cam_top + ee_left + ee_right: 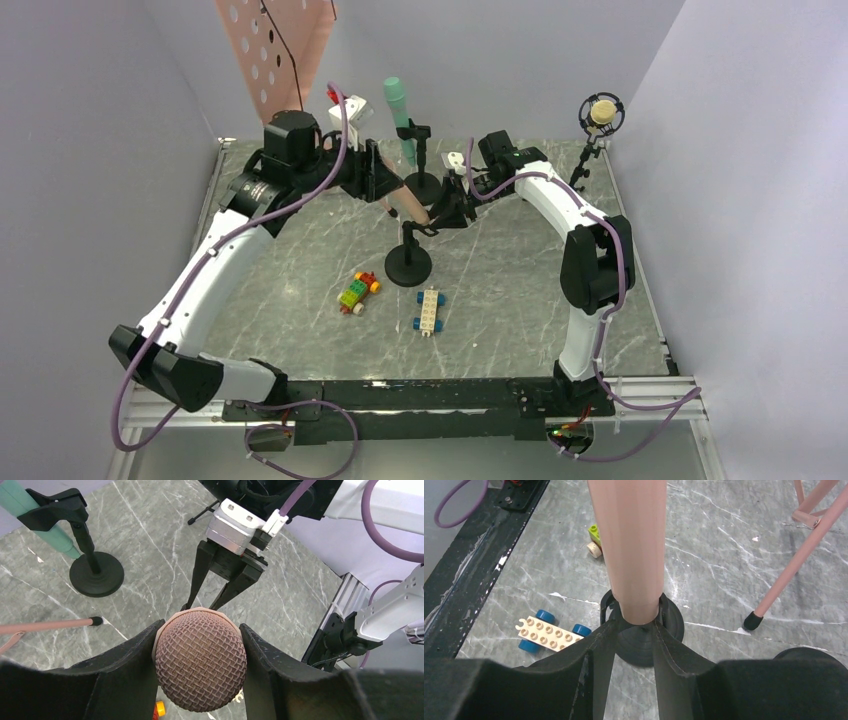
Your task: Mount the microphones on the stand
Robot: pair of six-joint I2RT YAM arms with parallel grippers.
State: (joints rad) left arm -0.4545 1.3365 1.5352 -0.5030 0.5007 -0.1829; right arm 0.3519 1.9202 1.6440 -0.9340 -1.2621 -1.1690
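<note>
The left gripper (388, 195) is clamped on the mesh head of the salmon pink microphone (200, 661), with a finger pressed to each side. Those fingers hide the head's flanks, and the handle is out of sight beneath it in the left wrist view. From above, this microphone slants down to the right, its lower end at the clip (412, 230) of the near stand (408, 266). Behind, the mint green microphone (399, 112) sits upright in a second stand (423, 186). The right gripper (636, 624) has a finger on either side of the pink handle's tip at the clip; whether they press or stand just clear I cannot tell, as handle and fingers cover most of the clip. Far right, the pale tan-yellow microphone (601, 112) sits in a ring mount (583, 108), only its head showing
</note>
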